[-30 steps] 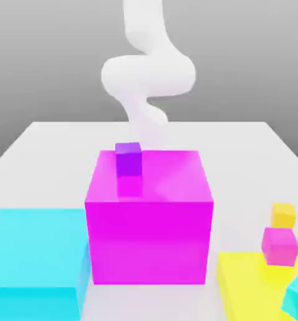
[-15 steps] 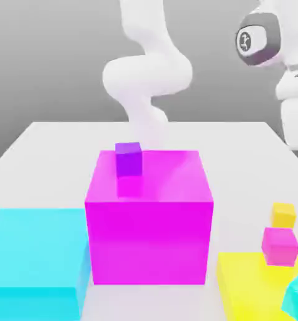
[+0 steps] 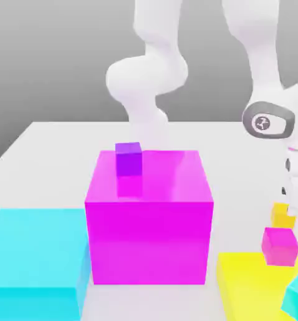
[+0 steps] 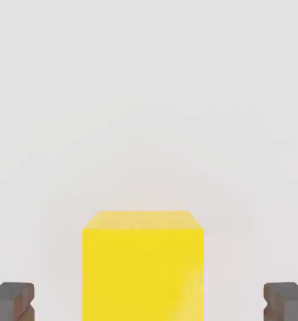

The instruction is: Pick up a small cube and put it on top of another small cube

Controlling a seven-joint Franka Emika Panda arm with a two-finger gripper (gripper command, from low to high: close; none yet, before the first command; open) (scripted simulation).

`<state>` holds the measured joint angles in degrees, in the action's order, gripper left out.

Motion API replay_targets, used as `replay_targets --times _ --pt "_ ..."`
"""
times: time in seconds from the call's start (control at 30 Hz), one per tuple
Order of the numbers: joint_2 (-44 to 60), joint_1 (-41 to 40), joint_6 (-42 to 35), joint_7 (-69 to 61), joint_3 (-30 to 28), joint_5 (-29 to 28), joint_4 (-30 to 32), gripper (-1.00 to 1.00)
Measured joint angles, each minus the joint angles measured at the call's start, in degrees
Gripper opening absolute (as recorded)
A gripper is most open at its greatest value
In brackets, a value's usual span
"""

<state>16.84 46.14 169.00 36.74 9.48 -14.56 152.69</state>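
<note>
Here, pincer (image 4: 149,302): we see it wide open, holding nothing, straddling the small yellow cube (image 4: 143,266).
Yellow cube: on the white table (image 3: 239,163), just behind the small pink cube (image 3: 280,245).
Pink cube: on the flat yellow block (image 3: 248,285).
Small purple cube (image 3: 128,158): atop the big magenta block (image 3: 149,232).

The arm (image 3: 264,75) has come down at the exterior view's right. Its hand has descended over the small yellow cube (image 4: 143,266), apparently not yet touching it.
</note>
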Motion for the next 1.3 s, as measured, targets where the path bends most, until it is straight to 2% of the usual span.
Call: replay_targets --times 0.03,0.27,0.47,0.57,1.03,1.13,1.17,1.3 --pt "1.8 1.4 1.4 0.5 -1.5 -0.6 -0.3 -1.00" --pt "2.1 1.7 1.7 0.9 -1.9 -1.0 -0.4 -1.00" --pt "-8.9 -2.3 -6.9 -6.2 4.1 8.2 1.8 -1.00" --pt "-9.3 -5.4 -11.7 -13.3 3.4 10.2 -2.6 -1.00" --pt "-3.7 -21.5 -34.4 -49.8 -5.0 13.4 -31.1 -1.00" --pt "0.7 -22.7 -31.3 -52.4 -5.8 13.1 -32.4 -1.00" --pt "2.3 -22.7 -29.6 -52.4 -6.0 13.0 -32.2 1.00" --pt "2.3 -22.7 -29.6 -52.4 -6.0 13.0 -32.2 1.00"
